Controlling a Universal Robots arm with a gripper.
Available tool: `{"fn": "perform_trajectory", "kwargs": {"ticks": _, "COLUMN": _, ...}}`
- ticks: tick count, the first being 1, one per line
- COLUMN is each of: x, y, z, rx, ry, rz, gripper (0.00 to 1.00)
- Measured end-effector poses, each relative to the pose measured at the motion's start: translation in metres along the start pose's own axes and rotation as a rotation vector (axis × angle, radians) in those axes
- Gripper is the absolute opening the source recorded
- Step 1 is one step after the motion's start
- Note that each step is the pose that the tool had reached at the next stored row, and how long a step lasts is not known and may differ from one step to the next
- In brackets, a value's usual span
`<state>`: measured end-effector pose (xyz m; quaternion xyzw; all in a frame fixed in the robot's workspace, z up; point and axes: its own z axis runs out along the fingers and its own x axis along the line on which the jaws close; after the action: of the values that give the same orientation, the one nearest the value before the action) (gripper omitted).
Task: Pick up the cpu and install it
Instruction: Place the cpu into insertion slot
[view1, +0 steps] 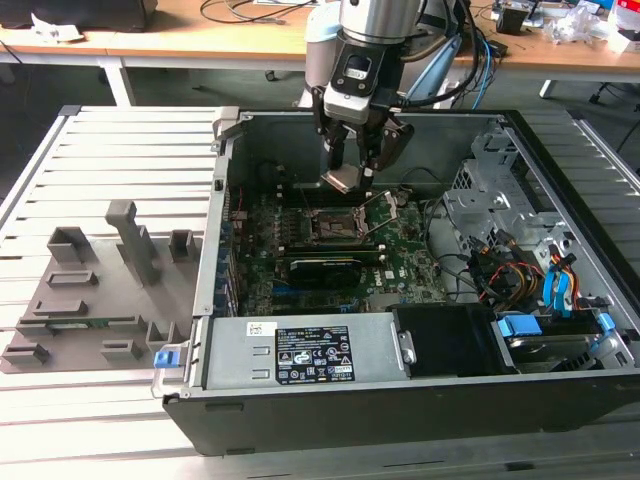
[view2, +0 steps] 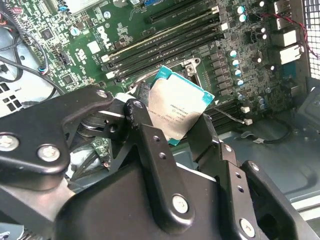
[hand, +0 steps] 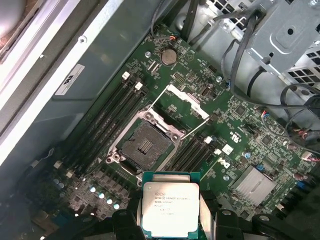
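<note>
Black jointed fingers (view2: 150, 150) of the robot arm's hand (view2: 175, 127) crowd the front of the second wrist view. They are clenched on the cpu (view2: 178, 111), with two of its opposite edges caught between them. The chip's silver-grey metal top, ringed by a green border, faces both wrist cameras.

The first wrist view shows the cpu (hand: 170, 202) gripped in the hand (hand: 170, 222). The socket (hand: 145, 145) on the green motherboard (hand: 240, 125) lies beyond, apart from the chip. Its metal load plate (hand: 182, 100) stands open and its dark contact field lies bare. Long memory slots (hand: 105, 120) run along both sides of the socket.

In the exterior view, the hand (view1: 355, 160) hangs at upper centre of the frame, inside the open computer case (view1: 560, 400). The cpu (view1: 341, 180) sits at its tip, seemingly tilted. The chip appears to be above and a little behind the socket (view1: 335, 228) without touching it, though the gap is hard to judge from this angle.

A power supply (view1: 300, 355) takes up the lower centre of the case, and coloured cables (view1: 520, 275) bunch at the exterior view's right. At the exterior view's left, a grey slotted tray (view1: 90, 290) rests on the slatted metal counter (view1: 100, 140), just beside the case.
</note>
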<state>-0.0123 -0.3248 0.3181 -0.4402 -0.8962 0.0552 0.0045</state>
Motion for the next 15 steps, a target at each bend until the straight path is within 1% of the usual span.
{"fn": "perform_trajectory", "kwargs": {"ticks": 15, "x": 0.0000, "y": 0.0000, "z": 0.0000, "rx": 0.0031, "ry": 0.0081, "rz": 0.078, "gripper": 0.55}}
